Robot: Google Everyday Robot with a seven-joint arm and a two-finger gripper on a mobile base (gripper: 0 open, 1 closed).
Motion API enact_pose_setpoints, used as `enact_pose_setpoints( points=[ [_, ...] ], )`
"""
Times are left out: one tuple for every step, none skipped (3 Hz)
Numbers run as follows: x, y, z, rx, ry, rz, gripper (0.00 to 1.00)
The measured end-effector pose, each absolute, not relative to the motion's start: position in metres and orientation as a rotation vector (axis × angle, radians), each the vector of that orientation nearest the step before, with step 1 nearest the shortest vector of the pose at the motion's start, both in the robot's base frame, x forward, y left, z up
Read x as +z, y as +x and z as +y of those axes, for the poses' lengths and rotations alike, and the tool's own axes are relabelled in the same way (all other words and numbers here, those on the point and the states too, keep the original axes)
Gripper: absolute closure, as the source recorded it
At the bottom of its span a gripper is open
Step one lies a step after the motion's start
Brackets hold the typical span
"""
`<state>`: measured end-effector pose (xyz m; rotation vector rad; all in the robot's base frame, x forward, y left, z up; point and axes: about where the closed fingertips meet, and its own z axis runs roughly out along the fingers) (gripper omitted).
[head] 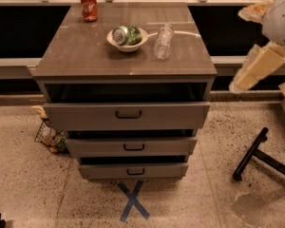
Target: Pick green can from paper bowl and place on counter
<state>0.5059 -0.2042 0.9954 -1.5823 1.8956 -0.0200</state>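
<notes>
Counter [109,56], the glossy grey-brown top of a grey three-drawer cabinet [128,115], fills my view. My cream arm link [259,66] hangs tilted off its right side, gripper within my view. The small white paper bowl [128,46] near the back holds the green aluminium can [126,34], lying sideways.

I am watching my gripper [244,77] hanging off the counter's [85,56] right side, apart from it. A clear bottle [163,42] is sitting between it and the paper bowl [127,44], just beside the bowl. A red can [89,5] is standing back left, well apart. The counter's front half and the space above the bowl are lying open.
</notes>
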Motion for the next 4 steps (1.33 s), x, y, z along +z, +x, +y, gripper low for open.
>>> enact_pose_setpoints(
  points=[
    [1.005, 0.565, -0.178, 0.01, -1.509, 1.683, 0.0],
    [1.008, 0.634, -0.147, 0.042, -1.385, 1.547, 0.0],
    [1.016, 0.654, -0.153, -0.006, -1.309, 1.527, 0.0],
    [1.013, 0.66, -0.148, 0.012, -1.285, 1.502, 0.0]
  ],
)
